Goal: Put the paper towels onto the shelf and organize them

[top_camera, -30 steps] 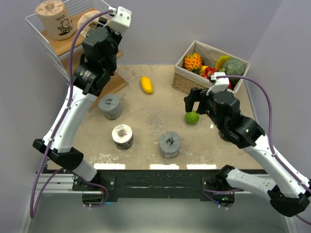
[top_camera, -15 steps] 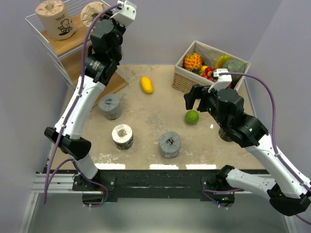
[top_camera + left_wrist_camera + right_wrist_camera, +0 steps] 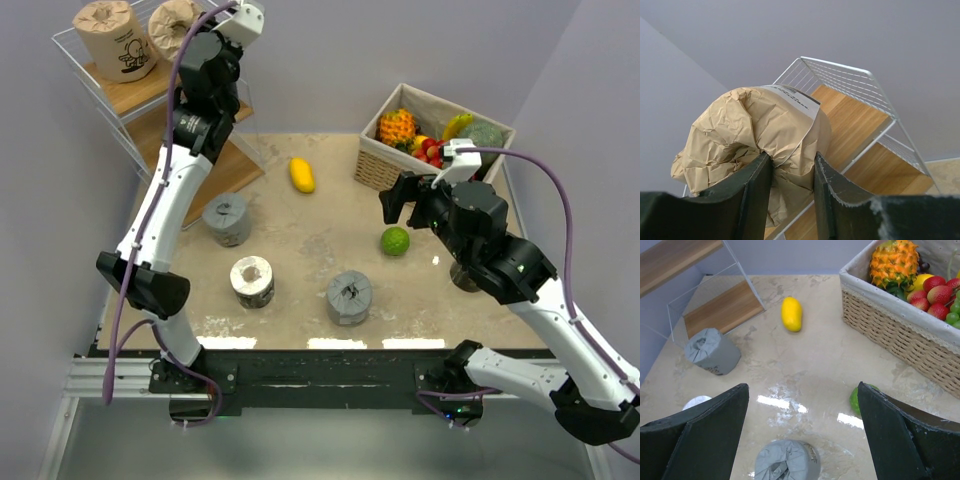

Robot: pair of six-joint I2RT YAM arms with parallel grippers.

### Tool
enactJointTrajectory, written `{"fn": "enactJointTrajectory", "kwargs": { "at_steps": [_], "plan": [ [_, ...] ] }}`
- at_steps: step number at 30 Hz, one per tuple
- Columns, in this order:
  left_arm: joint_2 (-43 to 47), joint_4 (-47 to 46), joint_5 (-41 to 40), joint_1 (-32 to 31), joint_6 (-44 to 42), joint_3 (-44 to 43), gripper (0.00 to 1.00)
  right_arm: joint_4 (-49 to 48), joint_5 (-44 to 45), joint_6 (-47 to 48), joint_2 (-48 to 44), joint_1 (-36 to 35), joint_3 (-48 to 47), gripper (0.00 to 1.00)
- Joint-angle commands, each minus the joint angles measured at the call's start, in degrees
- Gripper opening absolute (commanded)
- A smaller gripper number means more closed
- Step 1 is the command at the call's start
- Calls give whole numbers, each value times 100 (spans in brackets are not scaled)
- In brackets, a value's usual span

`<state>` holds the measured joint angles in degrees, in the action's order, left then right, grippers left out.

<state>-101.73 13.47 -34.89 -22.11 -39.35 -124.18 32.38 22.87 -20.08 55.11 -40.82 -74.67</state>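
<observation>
The white wire shelf with wooden boards stands at the back left. A tan printed roll sits on its top board. My left gripper is opening around a second tan wrapped roll at the top tier, beside the first one. On the table lie a grey roll, a cream roll and another grey roll. My right gripper is open and empty above the table, over the green lime.
A yellow mango lies mid-table and a green lime lies below my right gripper. A wicker fruit basket stands at the back right. The shelf's lower board reaches down to the table.
My left arm has moved the tan roll back and to the left, to the top tier beside the first roll. The right gripper has barely moved.
</observation>
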Motion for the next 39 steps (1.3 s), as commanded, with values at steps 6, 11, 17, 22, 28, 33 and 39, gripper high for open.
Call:
{"fn": "enactJointTrajectory", "kwargs": {
  "at_steps": [6, 11, 17, 22, 28, 33, 39],
  "plan": [
    [-277, -706, 431, 348, -134, -309, 50, -74, -90, 39, 79, -14, -390, 93],
    [-435, -1136, 203, 374, -397, -370, 61, -118, -169, 39, 131, -5, -407, 93],
    [-470, -1189, 430, 374, -257, -739, 68, -74, -160, 83, 184, -14, -469, 93],
    [-479, -1093, 527, 365, -196, -844, 69, -74, -160, 92, 184, -5, -504, 93],
    [-383, -812, 659, 348, 68, -871, 69, -100, -187, 83, 193, -14, -522, 93],
    [-102, -688, 738, 295, 288, -512, 69, -153, -257, 48, 210, -14, -495, 93],
    [136, -531, 695, 260, 621, 69, 68, -197, -362, 48, 272, -14, -469, 90]
  ]
}}
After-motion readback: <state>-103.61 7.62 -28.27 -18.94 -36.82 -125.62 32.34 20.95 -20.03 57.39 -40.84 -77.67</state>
